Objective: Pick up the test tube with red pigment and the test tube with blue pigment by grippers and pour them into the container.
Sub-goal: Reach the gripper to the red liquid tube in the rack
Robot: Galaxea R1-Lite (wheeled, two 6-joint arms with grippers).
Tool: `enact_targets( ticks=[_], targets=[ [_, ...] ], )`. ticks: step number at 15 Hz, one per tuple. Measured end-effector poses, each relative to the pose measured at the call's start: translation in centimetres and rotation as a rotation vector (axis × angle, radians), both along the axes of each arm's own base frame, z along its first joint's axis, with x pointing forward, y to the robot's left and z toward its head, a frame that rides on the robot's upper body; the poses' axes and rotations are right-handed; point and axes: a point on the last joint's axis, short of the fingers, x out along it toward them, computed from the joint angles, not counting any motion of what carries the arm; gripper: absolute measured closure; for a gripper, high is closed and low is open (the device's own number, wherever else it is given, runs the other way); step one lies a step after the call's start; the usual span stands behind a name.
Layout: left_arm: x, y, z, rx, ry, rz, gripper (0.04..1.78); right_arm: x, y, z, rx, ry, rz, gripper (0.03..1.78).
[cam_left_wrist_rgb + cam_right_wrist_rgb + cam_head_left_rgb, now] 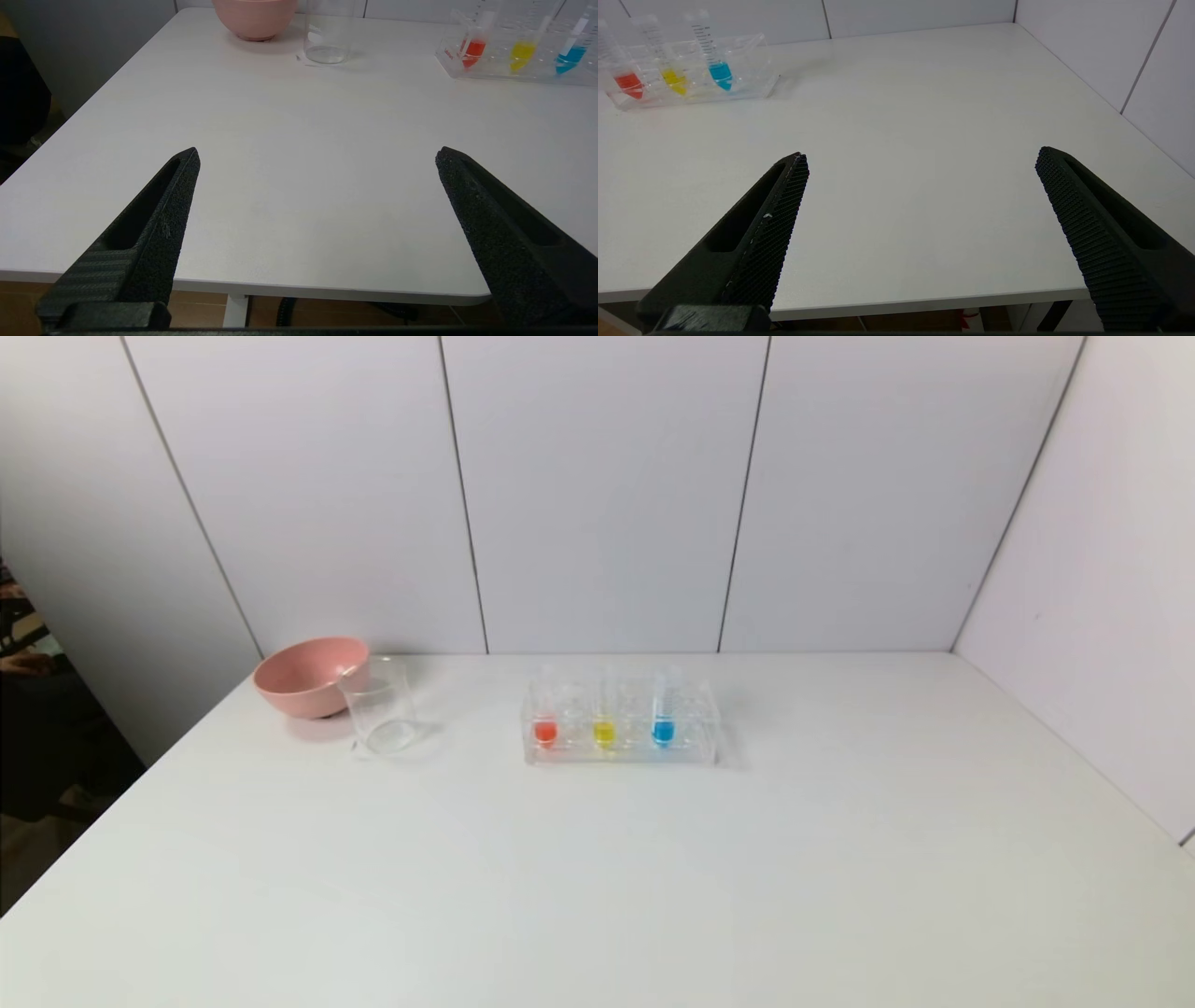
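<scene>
Clear acrylic rack (621,728) at desk (597,877) centre, holding three upright tubes: test tube with red pigment (544,723) at the 9 o'clock end, yellow tube (604,723) in the middle, test tube with blue pigment (664,719) toward 3 o'clock. Container (378,707) well to 9 o'clock of the rack, just beside the pink bowl (308,675). Left end effector (317,156) and right end effector (922,156) at the desk's near edge, at 7 and 5 o'clock, each with fingers spread wide, holding nothing.
</scene>
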Motion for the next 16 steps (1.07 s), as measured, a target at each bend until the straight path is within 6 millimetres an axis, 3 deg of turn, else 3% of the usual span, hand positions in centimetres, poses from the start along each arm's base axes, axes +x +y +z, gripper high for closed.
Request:
enact_targets(
  ticks=[11,16],
  targets=[
    [-0.1,0.0,0.3,0.013,-0.008,0.004,0.06,0.0,0.0,0.0,0.000,0.000,0.000,0.04],
    [0.5,0.0,5.7,-0.006,-0.025,-0.031,0.06,0.0,0.0,0.0,0.000,0.000,0.000,0.04]
  ],
)
